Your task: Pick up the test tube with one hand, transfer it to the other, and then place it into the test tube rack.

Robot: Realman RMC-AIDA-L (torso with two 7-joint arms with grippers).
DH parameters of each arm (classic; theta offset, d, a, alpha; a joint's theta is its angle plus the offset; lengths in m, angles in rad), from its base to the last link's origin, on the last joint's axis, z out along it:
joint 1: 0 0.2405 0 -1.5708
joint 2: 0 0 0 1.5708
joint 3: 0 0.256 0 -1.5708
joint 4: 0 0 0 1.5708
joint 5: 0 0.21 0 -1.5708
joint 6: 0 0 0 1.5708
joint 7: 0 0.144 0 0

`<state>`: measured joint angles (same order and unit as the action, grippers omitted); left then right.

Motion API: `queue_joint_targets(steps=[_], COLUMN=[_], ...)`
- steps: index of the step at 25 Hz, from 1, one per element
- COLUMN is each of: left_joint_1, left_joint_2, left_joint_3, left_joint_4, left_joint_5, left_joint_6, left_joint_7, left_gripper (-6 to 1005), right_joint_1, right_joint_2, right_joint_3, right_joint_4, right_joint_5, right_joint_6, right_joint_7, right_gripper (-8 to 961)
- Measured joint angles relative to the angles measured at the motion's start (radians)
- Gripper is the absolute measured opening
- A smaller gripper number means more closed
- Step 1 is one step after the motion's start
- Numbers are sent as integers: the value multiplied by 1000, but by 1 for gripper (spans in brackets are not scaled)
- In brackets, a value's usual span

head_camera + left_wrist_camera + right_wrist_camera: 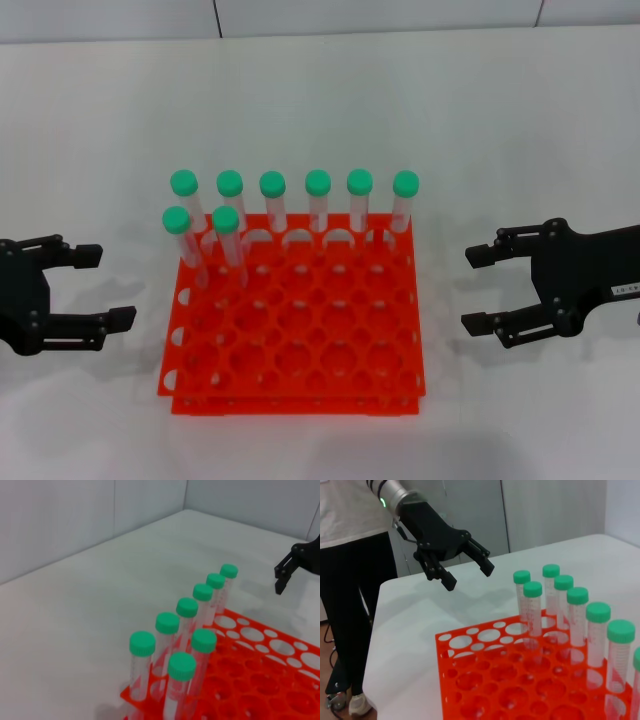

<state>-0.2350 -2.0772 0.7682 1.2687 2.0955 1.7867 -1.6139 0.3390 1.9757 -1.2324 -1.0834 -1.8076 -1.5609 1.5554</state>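
Note:
The orange-red test tube rack (300, 404) stands in the middle of the white table. Several green-capped clear tubes stand upright in it: a full back row (318, 184) and two in the second row at the left (226, 220). They all look alike and no tube lies loose on the table. My left gripper (112, 287) is open and empty, left of the rack. My right gripper (470, 289), with the white label, is open and empty, right of the rack. The left wrist view shows the tubes (187, 608) and the right gripper (278, 580). The right wrist view shows the rack (470, 680) and the left gripper (469, 577).
Most of the rack's holes, at the front and right, hold nothing. The white table (320, 100) reaches back to a grey wall. A person in dark trousers (350, 605) stands beyond the table's edge, behind my left arm.

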Motion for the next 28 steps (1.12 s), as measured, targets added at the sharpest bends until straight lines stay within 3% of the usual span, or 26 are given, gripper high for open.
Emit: queue_joint_targets(steps=[28], left_joint_1=[-11], left_joint_2=[17], left_joint_3=[0], left_joint_4=[3], left_joint_5=[7], left_joint_6=[120], left_joint_7=[62], left_gripper=[883], right_joint_1=[8], right_joint_2=[-18], right_joint_3=[61], right_joint_4=[-6], right_joint_5=[-7], right_joint_6=[-56], right_joint_7=[12], right_gripper=[795])
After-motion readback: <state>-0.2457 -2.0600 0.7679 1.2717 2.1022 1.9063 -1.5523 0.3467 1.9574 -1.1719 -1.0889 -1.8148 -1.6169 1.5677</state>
